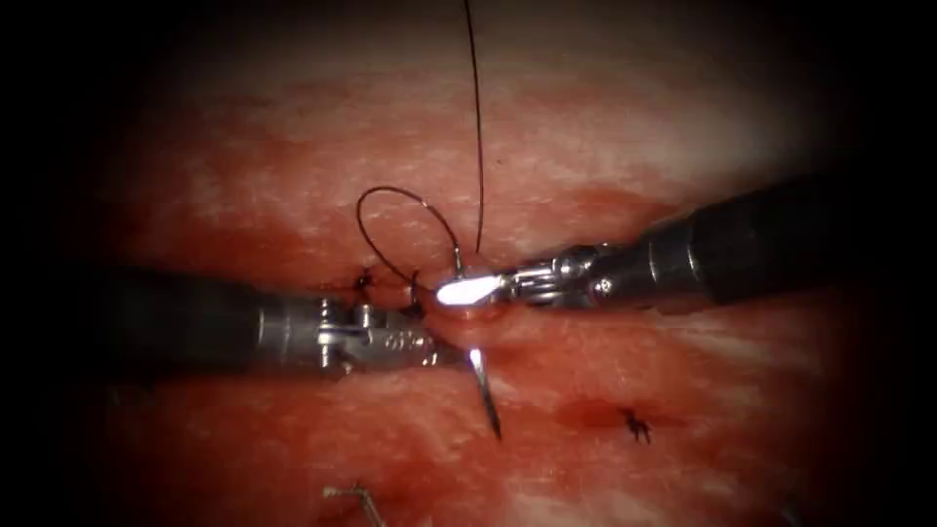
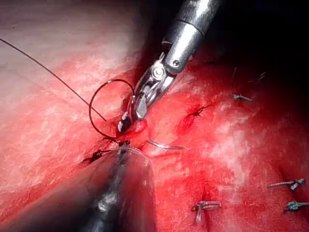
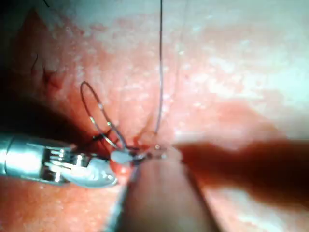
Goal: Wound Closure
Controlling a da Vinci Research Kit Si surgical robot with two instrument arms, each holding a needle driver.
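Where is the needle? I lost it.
In the endoscope view, the needle pokes out of the tissue just below the left tool, pointing downward.

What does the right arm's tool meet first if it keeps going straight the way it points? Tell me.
The right tool points toward the picture's left along the cut. Just ahead lies the loop of thread at its base, then the left tool. Most likely thread first, though depth is unclear. The needle sits below that line.

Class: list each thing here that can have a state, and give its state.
left tool: tip at the needle's upper end; grip hidden.
right tool: jaws shut, apparently on a raised fold of tissue.
needle: pointed end free, lying over the tissue.
thread: slack, with a loop.
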